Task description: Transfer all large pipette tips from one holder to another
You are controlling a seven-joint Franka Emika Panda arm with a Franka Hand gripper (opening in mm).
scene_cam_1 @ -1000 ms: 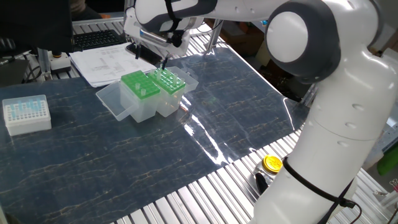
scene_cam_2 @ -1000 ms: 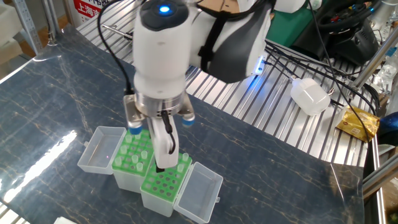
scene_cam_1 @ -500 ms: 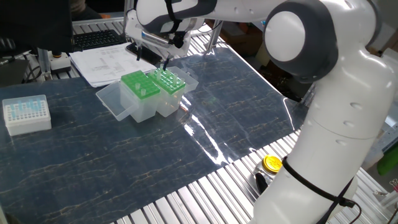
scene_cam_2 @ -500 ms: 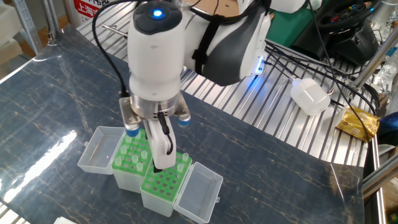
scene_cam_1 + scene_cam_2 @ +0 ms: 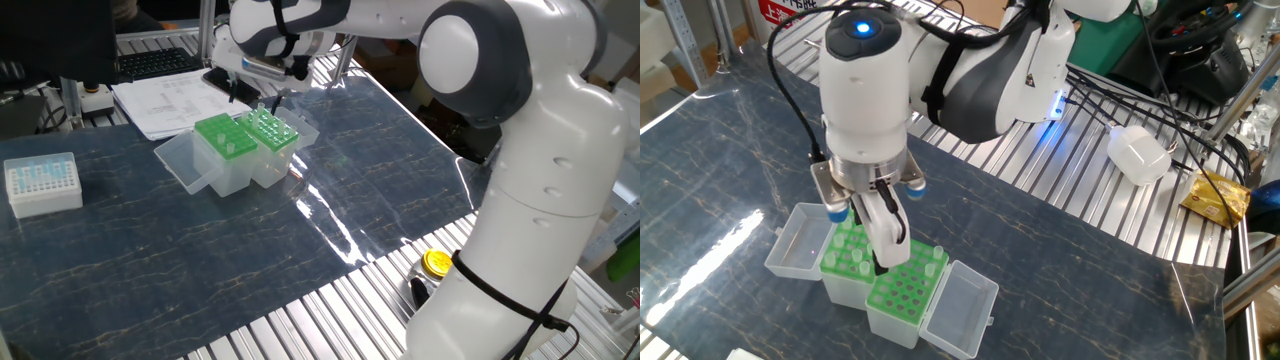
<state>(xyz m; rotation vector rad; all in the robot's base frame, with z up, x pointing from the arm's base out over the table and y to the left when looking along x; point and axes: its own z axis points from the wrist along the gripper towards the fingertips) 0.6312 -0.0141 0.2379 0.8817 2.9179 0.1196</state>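
One fixed view: my gripper (image 5: pixel 258 100) hangs just above the two green holders.

From the other fixed view I see the gripper (image 5: pixel 880 262) low over the seam between the left rack (image 5: pixel 852 250) and the right rack (image 5: pixel 904 292), its fingers wide apart; they pinch nothing. The large pipette tips (image 5: pixel 862 246) stand upright in the left rack, clear, with pale round collars. The right rack shows mostly open holes, with a few collars along its far edge.
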